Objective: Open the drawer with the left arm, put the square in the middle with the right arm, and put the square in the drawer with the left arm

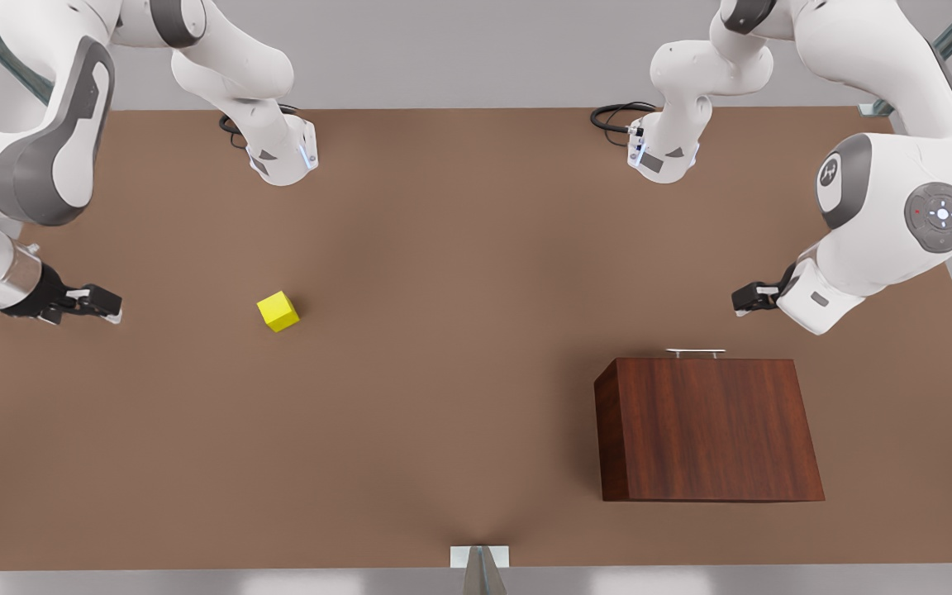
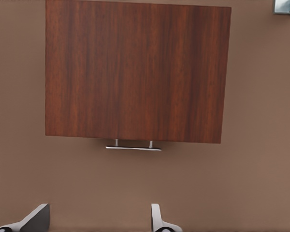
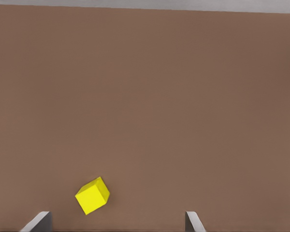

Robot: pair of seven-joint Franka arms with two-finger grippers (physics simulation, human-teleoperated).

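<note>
Broadly, the brown bench (image 1: 459, 397) spreads across the front view, its middle bare and unmarked. Two white arms reach in from the far corners. The left arm (image 1: 881, 207) hangs on the front view's right, and the right arm (image 1: 30, 165) on the front view's left.

Next in bulk is the dark reddish wood-grain cabinet (image 1: 707, 426), resting on the bench toward the front view's right and near edge. Its drawer is pushed in flush, so from above the cabinet top hides it; the slim silver bar handle (image 1: 695, 353) juts from the cabinet's far face. In the left wrist view the same cabinet (image 2: 135, 72) lies ahead with the handle (image 2: 133, 147) sticking out toward the camera.

The left gripper (image 1: 744, 299) hovers above the bench just beyond the handle and slightly to the front view's right of it, apart from it. Its fingers (image 2: 157, 220) stand spread wide with nothing between them.

The right gripper (image 1: 104, 304) hovers over the bench near the front view's left edge, well apart from the cabinet. Its fingers (image 3: 193, 222) are likewise spread and grip nothing.

Smallest is the square (image 1: 278, 311), a bright yellow cube sitting on the bench, turned at an angle, between the right gripper and the middle. In the right wrist view the square (image 3: 93, 195) lies just ahead of the spread fingers, nearer one of them, touching neither.
</note>
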